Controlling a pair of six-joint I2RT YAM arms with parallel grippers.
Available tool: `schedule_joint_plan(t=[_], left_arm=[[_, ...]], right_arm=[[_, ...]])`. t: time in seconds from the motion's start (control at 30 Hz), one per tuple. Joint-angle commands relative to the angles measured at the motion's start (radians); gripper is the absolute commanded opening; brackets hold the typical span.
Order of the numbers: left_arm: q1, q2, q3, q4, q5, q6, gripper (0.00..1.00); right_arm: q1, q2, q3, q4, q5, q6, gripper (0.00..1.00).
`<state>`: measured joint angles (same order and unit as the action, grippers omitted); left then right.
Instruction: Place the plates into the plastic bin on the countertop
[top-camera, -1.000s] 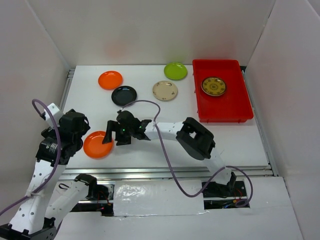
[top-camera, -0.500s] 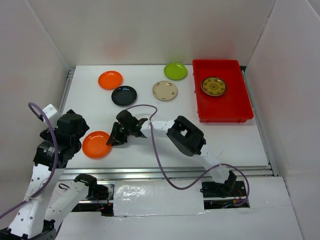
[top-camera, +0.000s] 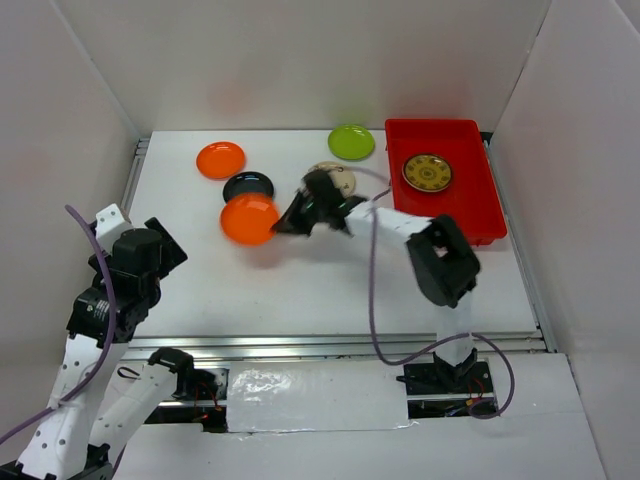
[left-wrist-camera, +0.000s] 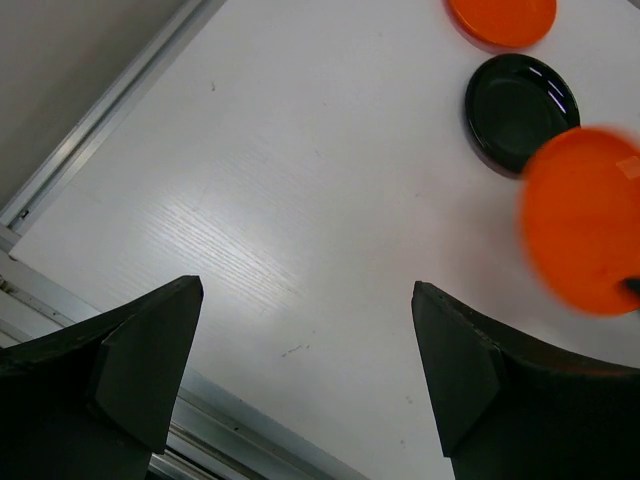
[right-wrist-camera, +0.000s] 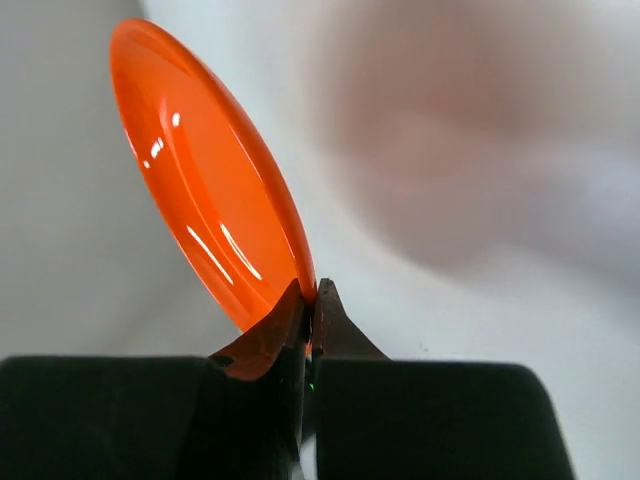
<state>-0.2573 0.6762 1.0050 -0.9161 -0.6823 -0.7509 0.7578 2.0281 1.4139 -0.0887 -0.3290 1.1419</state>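
One plate, the brown-gold patterned plate (top-camera: 427, 172), lies in the red bin (top-camera: 455, 222). Four more sit on the counter (top-camera: 330, 280): the green plate (top-camera: 351, 141), the cream plate (top-camera: 340, 180), the black plate (top-camera: 248, 183) and the far orange plate (top-camera: 221, 159). The right tool (right-wrist-camera: 312, 300) is pinched tight on the rim of the second orange plate (top-camera: 250, 219), held tilted in the air just beside the black one and well short of the bin. The left tool (left-wrist-camera: 305, 300) hangs wide and empty near the counter's front left. A second ago this orange plate lay flat at the front left with the right tool spread around it; since then it has been clamped, lifted and carried toward the middle.
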Motion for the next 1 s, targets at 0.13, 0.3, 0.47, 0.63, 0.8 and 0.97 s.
schedule_joint_plan(t=[0.13,0.3,0.47,0.63,0.8,0.97], left_arm=[[0.003,0.032,-0.014,0.115,0.141,0.113,0.99],[0.004,0.072,-0.016,0.128,0.178,0.137,0.99],[0.003,0.077,-0.023,0.143,0.216,0.157,0.99],[0.004,0.112,-0.025,0.155,0.248,0.174,0.99],[0.001,0.132,-0.026,0.160,0.268,0.182,0.99],[0.003,0.178,-0.023,0.168,0.322,0.206,0.99]], right_arm=[[-0.575,-0.187,0.046,-0.200,-0.007,-0.140,0.00],[-0.860,-0.114,0.094,-0.244,-0.045,-0.197,0.00],[-0.982,-0.091,0.022,-0.119,-0.074,-0.180,0.00],[-1.025,-0.025,0.092,-0.175,-0.050,-0.214,0.00],[-1.046,0.035,0.143,-0.192,-0.051,-0.225,0.01],[-1.058,0.012,0.114,-0.125,-0.045,-0.211,0.49]])
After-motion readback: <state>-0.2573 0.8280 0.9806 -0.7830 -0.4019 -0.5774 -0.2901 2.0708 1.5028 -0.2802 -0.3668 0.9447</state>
